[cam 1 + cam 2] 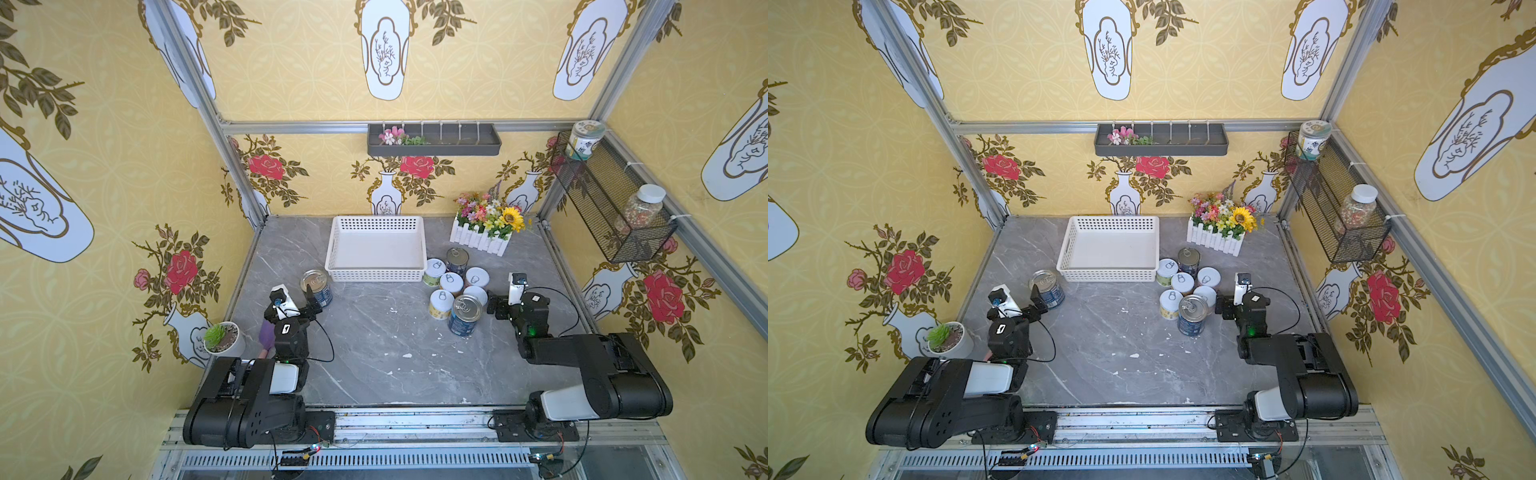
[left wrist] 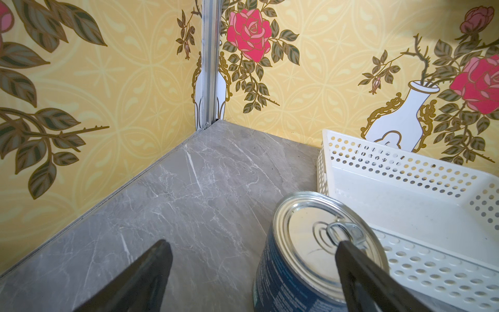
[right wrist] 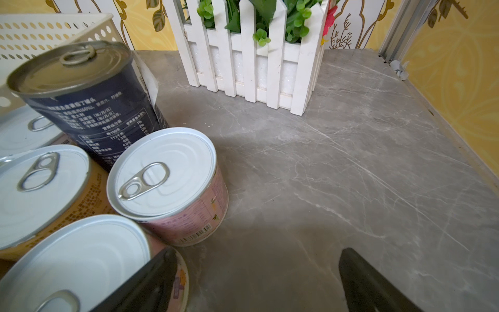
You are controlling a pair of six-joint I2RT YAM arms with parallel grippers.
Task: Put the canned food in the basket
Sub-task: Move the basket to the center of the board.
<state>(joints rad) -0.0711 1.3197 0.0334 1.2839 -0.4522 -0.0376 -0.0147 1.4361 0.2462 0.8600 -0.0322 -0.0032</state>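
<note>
Currently nothing is held. My left hand (image 2: 251,248) gapes wide, one finger over the lone blue can (image 1: 316,286) at the near-left corner of the basket (image 1: 376,275), probably lining up a grasp. My right hand (image 3: 256,254), equally wide and empty, sits just right of the seven-can cluster (image 1: 451,281) beside the empty basket. Cans stand packed, leaving little finger room; the flower box (image 1: 480,239) stands near the cluster's far side.

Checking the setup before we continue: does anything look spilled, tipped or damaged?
The cans all stand upright. Small white flecks litter the tabletop, and the dark-blue can nearest the flower box seems to have a loose label edge.
</note>
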